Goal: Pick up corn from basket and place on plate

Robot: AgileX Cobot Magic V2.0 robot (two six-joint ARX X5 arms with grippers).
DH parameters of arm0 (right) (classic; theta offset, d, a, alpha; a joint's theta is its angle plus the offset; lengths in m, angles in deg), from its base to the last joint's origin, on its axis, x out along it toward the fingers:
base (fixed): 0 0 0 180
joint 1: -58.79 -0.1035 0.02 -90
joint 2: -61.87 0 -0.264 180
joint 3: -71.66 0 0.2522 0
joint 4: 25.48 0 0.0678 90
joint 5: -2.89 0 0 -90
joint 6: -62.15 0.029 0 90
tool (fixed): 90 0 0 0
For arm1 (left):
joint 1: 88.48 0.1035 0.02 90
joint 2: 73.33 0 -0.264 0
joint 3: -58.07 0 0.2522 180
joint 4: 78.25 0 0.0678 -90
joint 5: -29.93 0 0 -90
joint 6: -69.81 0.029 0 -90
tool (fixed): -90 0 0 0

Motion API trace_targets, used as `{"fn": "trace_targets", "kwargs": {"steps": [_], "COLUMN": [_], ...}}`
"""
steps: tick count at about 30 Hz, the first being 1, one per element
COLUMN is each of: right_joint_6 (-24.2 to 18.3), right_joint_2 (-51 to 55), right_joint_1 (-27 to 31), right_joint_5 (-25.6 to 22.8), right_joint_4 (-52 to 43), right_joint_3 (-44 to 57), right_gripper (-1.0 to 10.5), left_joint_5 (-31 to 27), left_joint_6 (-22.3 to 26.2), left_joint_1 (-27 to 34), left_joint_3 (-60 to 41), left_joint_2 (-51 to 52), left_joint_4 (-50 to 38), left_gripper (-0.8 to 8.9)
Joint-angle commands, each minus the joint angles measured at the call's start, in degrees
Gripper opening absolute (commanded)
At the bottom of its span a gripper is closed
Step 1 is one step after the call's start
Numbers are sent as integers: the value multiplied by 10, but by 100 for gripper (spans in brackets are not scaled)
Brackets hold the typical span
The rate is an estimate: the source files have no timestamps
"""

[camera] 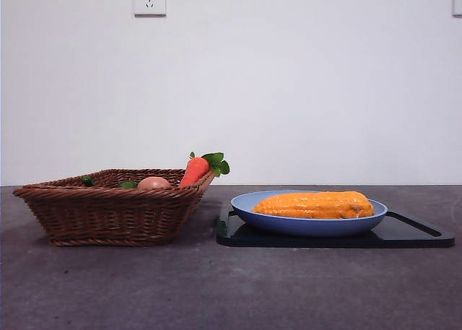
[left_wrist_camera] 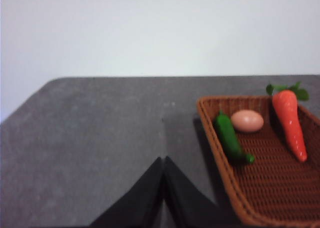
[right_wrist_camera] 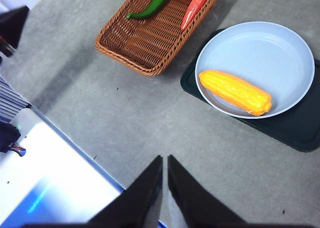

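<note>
With the corn (camera: 315, 205) lying along the near side of the blue plate (camera: 245, 207) on its black tray (camera: 426, 236), right of the basket (camera: 108, 211), the placing looks done; nothing further seems required. The left gripper (left_wrist_camera: 164, 160) and right gripper (right_wrist_camera: 164, 159) hang empty, jaws pressed together, touching nothing.

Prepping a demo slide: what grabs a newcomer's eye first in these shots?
The bright corn lying across the light-blue plate, which sits on a black tray. Next, the wicker basket beside it, with a carrot leaning over its rim. Neither gripper is near them.
</note>
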Motion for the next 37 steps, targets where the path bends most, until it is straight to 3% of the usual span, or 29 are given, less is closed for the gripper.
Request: {"fn": "trace_targets", "kwargs": {"steps": [1, 14, 20, 37], "right_joint_6": [-7, -7, -7, -7], "right_joint_2": [-4, -4, -4, -4], "right_joint_1": [-2, -2, -2, -2], "right_joint_5": [1, 1, 1, 1], "right_joint_4": [-6, -6, -6, -7], "right_joint_3": [-10, -10, -10, -10], "right_gripper": [2, 2, 2, 2], "left_joint_5": [-1, -2, -2, -2], "left_joint_6": [-11, -15, -15, -15], "left_joint_1": [1, 1, 1, 1], "left_joint_3": [-20, -80, -80, -80], "left_joint_2": [19, 94, 94, 94], "left_joint_4": [-1, 24, 86, 86], "left_gripper": [4, 4, 4, 4]}}
